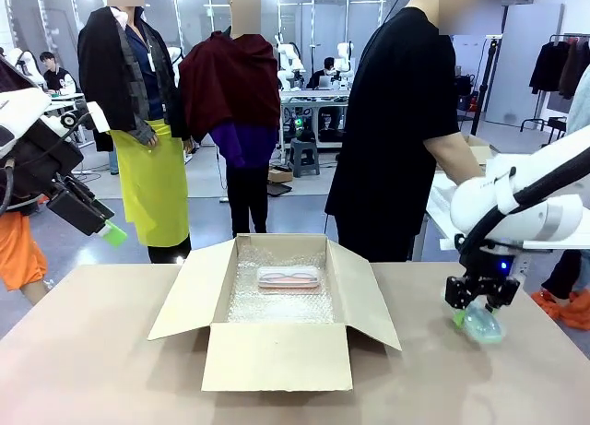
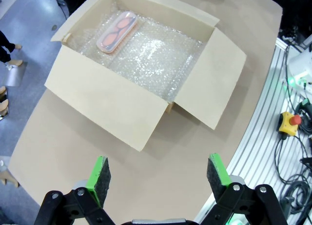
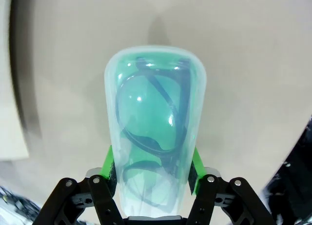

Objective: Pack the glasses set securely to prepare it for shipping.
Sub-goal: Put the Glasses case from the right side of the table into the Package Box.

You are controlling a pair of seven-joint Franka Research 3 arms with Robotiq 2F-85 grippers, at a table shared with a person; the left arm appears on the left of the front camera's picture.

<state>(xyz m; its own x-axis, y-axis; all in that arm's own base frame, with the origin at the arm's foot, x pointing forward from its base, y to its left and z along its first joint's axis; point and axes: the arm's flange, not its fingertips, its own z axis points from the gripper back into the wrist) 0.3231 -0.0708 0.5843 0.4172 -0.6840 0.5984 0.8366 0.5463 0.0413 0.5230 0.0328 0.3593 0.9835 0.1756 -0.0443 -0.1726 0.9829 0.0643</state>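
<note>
"Worktop (image 1: 92, 370), a big open box (image 1: 277, 356) in the middle, bubble wrap (image 1: 277, 307) inside, and the pink case (image 1: 289, 277) lying at its far end."

"And the mint case (image 1: 484, 326)?"

"Out to the box's right, low by the worktop. The right tool (image 3: 152, 164) clamps it across its width, long axis crosswise to the fingers (image 3: 109, 166). The box lies to that tool's left."

"Left tool (image 2: 158, 173)?"

"Spread wide, empty, raised."
</note>
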